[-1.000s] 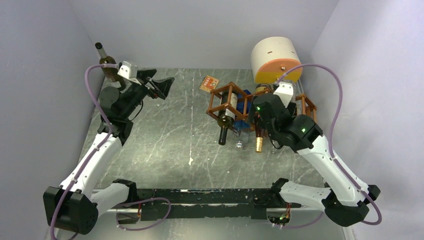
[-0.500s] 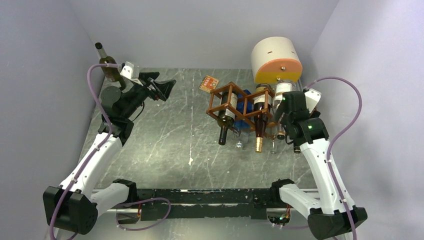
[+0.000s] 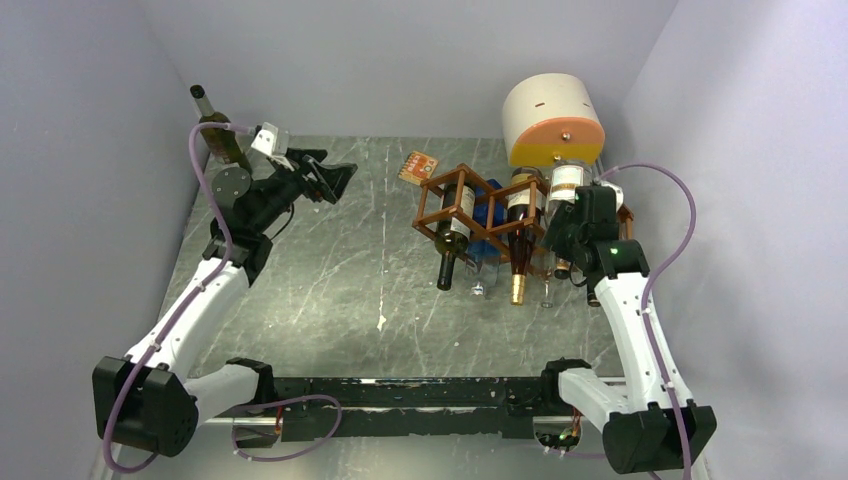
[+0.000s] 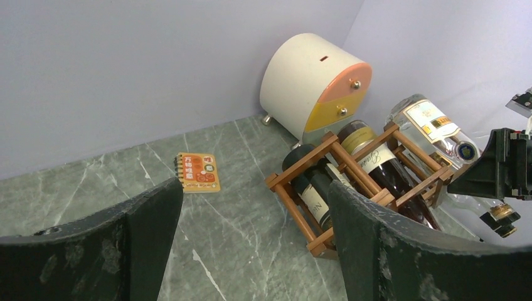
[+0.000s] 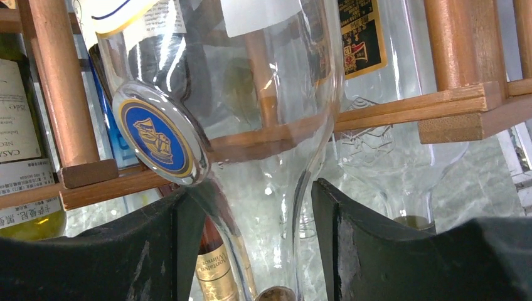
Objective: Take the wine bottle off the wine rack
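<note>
Straddling the neck of the clear bottle (image 5: 288,88), the right gripper (image 5: 251,194) has its fingers apart, one on each side of the glass; whether they touch it I cannot tell. That bottle lies tilted on the right end of the rack (image 3: 445,195), base up by the cylinder (image 3: 553,122), neck toward the arms. Two dark bottles (image 3: 520,240) lie in the cells to its left. The left gripper (image 3: 325,178) hangs over the table (image 3: 380,260) at back left, spread wide and holding nothing, well apart from the rack. A notebook (image 3: 418,166) lies between them. A green bottle (image 3: 222,135) stands upright in the back left corner.
</note>
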Available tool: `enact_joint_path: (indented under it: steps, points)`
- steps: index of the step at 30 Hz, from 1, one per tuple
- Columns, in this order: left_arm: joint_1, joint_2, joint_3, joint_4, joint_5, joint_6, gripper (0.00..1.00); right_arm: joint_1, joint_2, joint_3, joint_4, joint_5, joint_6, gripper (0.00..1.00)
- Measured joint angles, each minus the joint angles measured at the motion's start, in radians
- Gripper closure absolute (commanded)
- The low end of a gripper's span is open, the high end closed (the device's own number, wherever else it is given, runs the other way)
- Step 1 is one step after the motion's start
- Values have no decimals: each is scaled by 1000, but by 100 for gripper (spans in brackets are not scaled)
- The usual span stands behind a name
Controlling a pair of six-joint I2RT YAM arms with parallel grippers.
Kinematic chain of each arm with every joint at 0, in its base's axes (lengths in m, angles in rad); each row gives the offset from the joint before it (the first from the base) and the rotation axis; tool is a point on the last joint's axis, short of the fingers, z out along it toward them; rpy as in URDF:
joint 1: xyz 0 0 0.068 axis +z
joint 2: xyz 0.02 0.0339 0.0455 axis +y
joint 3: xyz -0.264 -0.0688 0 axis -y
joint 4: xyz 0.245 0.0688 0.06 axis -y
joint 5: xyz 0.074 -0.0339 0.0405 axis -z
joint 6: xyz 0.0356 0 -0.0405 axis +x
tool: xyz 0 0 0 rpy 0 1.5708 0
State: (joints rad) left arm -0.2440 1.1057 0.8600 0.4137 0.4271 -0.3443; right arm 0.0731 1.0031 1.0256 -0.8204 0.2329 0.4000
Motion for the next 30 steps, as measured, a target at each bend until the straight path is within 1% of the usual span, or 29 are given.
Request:
enact_joint_path:
  steps: [7,9,13,14,17,20,25,27,30]
  points:
    - [0,19,0,-1,0,0,11,-29,-8,-21,19,-50,-21,26]
    - [0,24,0,-1,0,0,11,-36,-11,-41,30,-63,-22,26]
    - [0,29,0,-1,0,1,11,-51,-3,-56,38,-85,-22,34]
    - [0,29,0,-1,0,1,11,-54,-3,-56,42,-89,-22,36]
    - [0,29,0,-2,0,8,11,-58,-3,-56,48,-111,-19,49]
    - [0,29,0,-2,0,13,11,-59,-6,-56,50,-131,-16,58]
    - [0,29,0,-2,0,16,11,-60,-33,-58,47,-153,-10,76]
    - [0,29,0,-2,0,16,11,-62,-57,-68,52,-166,-6,82]
    - [0,29,0,-2,0,16,11,-65,-107,-89,62,-182,4,96]
